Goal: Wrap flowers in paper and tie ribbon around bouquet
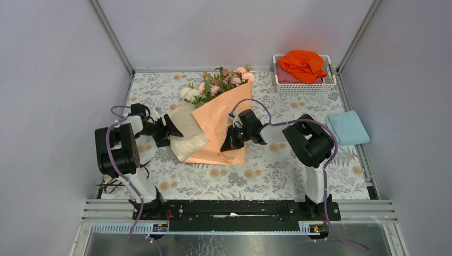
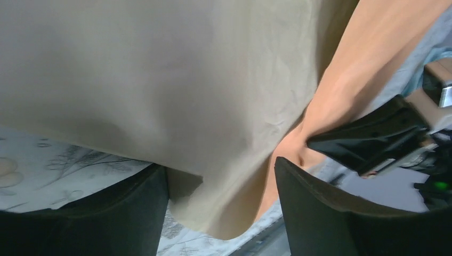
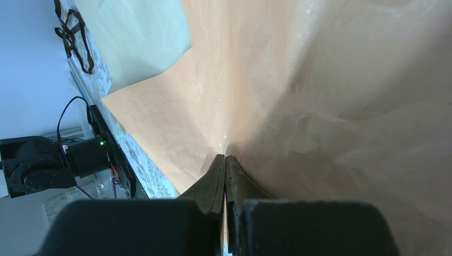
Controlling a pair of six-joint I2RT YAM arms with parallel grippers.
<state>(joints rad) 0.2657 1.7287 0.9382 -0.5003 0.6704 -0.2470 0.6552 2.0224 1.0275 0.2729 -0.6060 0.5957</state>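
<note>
Pinching the near right edge of the paper (image 1: 224, 114), the right tool (image 3: 224, 158) had its two black fingers pressed flat together, and the peach sheet rose from their tips in a sharp crease. Across from it the left tool (image 2: 218, 173) stood wide open. One finger sat on either side of a pale beige fold that hung down between them, and nothing was clamped there.

The paper lay in the middle of the floral-print bench (image 1: 277, 176). Its beige flap was turned over on the left side and its peach face lay across the rest, making a loose cone that widened toward the back wall. The flowers (image 1: 218, 82) stuck out of that far, wide end, pink and cream blooms and green leaves fanned above the paper's top edge.

The ribbon (image 1: 109, 185) lay in a dark, loose tangle at the near left corner of the bench, beside the left arm's base and well apart from the paper. A white basket (image 1: 304, 88) sat in the far right corner with a bright orange cloth (image 1: 304, 64) heaped in it. A light blue cloth (image 1: 346, 128) lay folded at the right edge, just beyond the right arm.
</note>
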